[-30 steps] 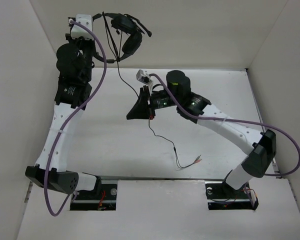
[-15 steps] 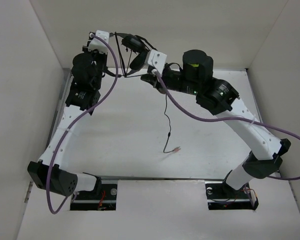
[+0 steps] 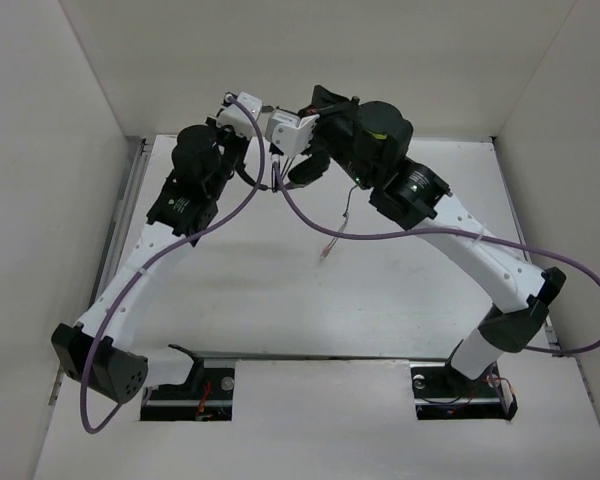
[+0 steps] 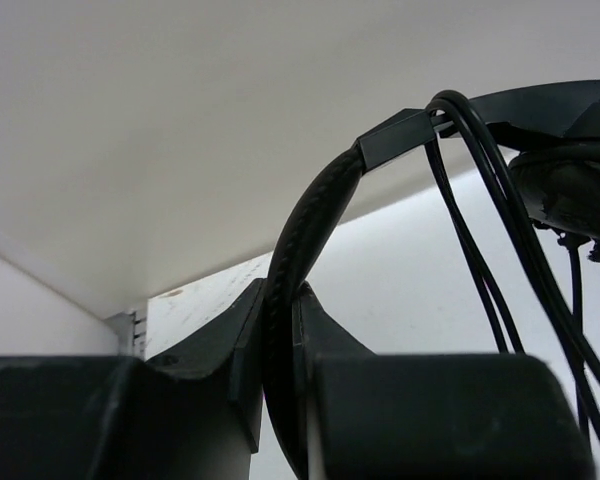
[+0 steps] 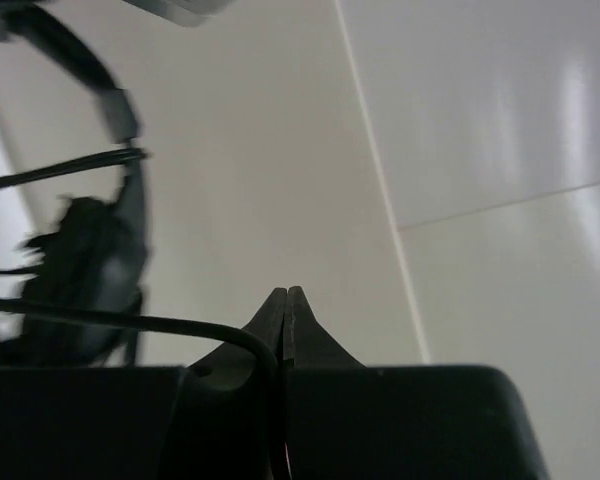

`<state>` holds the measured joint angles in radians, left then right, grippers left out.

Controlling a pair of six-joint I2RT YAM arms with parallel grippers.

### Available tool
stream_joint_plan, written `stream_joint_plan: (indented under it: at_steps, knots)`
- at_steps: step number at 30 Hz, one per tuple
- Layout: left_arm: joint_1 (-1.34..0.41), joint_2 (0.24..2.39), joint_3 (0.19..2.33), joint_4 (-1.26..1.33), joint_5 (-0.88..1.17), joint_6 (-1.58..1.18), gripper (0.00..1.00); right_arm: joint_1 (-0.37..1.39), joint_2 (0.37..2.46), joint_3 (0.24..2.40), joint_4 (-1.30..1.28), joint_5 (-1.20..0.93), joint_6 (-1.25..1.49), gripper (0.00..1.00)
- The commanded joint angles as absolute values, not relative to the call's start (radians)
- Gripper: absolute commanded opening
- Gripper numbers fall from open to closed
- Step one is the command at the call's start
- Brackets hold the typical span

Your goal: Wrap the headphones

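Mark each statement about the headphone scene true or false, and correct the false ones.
1. The left claw grips the headband. True.
2. The right claw is open and empty. False: it is shut on the cable.
3. The headset lies flat on the tabletop. False: the headphones are held up off the table.
4. The plug is free of both claws. True.
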<state>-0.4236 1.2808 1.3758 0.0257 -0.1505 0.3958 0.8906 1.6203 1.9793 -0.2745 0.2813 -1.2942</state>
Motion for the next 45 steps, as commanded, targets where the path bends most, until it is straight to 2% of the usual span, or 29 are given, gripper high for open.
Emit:
stream_joint_plan:
  at_steps: [1, 9, 21, 34, 40, 45]
  knots:
    - [-0.435, 1.223, 1.361, 0.012, -0.098, 0.419, 0.01, 0.84, 1.618, 1.938, 0.069, 0.373, -1.537, 0.04]
    - [-0.456, 1.197, 1.365, -0.043, 0.003, 0.417, 0.01, 0.76, 1.644, 1.971, 0.037, 0.295, -1.459, 0.09]
    - [-0.508, 1.161, 1.427, -0.138, 0.215, 0.364, 0.01, 0.624, 1.753, 2.131, -0.166, 0.121, -1.123, 0.09]
    - [-0.513, 1.172, 1.591, -0.184, 0.325, 0.252, 0.01, 0.458, 1.873, 2.161, -0.268, -0.032, -0.81, 0.07]
    - [-0.481, 1.207, 1.698, -0.163, 0.333, 0.128, 0.01, 0.423, 1.868, 2.145, -0.362, -0.326, -0.438, 0.05]
    - [-0.441, 1.236, 1.785, -0.123, 0.331, 0.009, 0.01, 0.424, 1.826, 1.998, -0.275, -0.667, -0.079, 0.02]
